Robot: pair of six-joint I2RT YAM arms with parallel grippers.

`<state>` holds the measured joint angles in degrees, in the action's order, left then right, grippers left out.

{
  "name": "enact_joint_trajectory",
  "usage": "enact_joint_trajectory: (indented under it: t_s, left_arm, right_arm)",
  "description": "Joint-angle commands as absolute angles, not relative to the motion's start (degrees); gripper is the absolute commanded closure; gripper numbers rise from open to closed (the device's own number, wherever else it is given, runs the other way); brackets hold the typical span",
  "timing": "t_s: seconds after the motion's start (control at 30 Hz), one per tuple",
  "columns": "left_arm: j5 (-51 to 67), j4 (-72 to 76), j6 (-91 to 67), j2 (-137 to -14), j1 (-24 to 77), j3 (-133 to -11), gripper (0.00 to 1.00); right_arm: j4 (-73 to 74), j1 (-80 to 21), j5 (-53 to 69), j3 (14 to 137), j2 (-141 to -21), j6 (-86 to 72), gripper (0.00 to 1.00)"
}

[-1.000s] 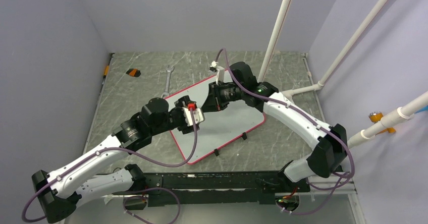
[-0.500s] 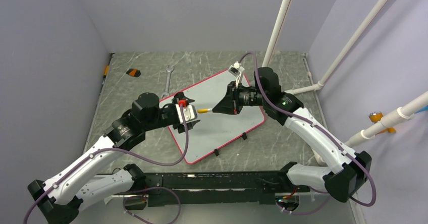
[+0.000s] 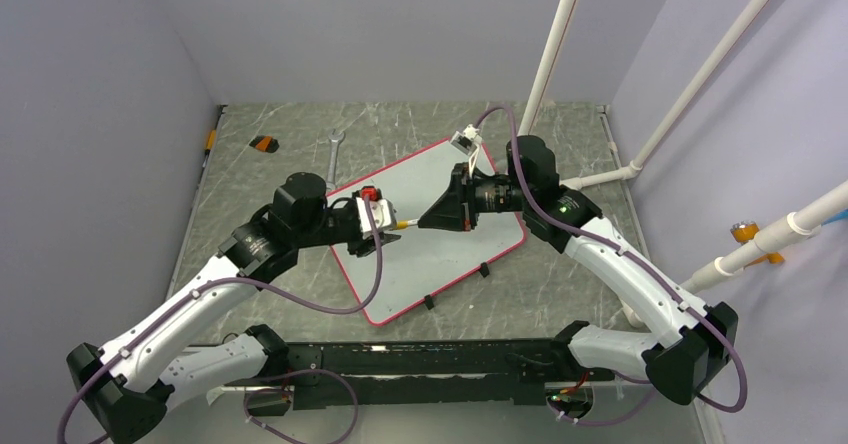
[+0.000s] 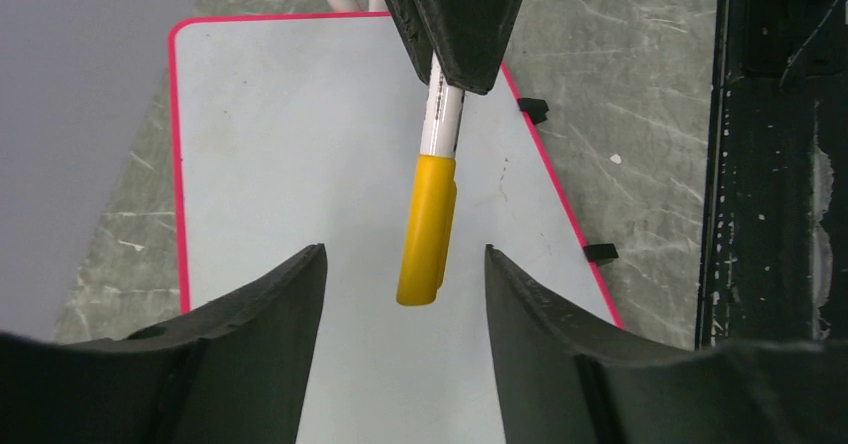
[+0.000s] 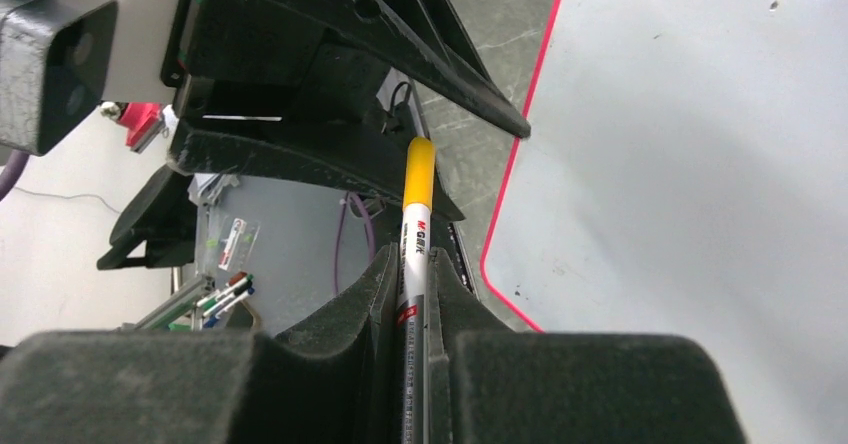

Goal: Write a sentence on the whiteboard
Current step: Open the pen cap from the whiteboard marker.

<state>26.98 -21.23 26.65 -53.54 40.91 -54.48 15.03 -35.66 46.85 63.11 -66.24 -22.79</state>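
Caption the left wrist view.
Open left claw flanks the yellow cap of a marker gripped by the right claw above the whiteboard.

Pale red-rimmed whiteboard (image 3: 450,254), flat, skewed

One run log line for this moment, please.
right fingers: shut on marker | left fingers: open around yellow cap | whiteboard: no writing

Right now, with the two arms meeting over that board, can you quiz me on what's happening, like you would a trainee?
1. True or false: the whiteboard already carries writing.
2. The yellow cap of the marker sits: A) between the open jaws of the left gripper, B) flat on the whiteboard, C) nowhere in view.
3. Which gripper clamps the marker's white barrel?
Key: 1 false; 2 A; 3 the right gripper.
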Motion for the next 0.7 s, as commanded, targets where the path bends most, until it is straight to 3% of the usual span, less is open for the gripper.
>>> enact_joint_trajectory:
  t_s: [0.0,0.2,0.67]
  left_arm:
    - [30.0,-19.4,24.8,-54.7,40.5,-57.7,0.52]
    - [30.4,-18.6,24.0,-54.8,40.6,-57.8,1.0]
    - [25.4,-18.6,26.4,-51.3,40.5,-54.9,1.0]
  right_arm:
    - [10.9,-35.6,50.0,62.9,-66.2,-23.4,1.0]
    - [10.7,-35.6,50.6,62.4,-66.9,-23.4,1.0]
    - [17.0,-34.1,47.9,62.6,-61.8,-19.9,1.0]
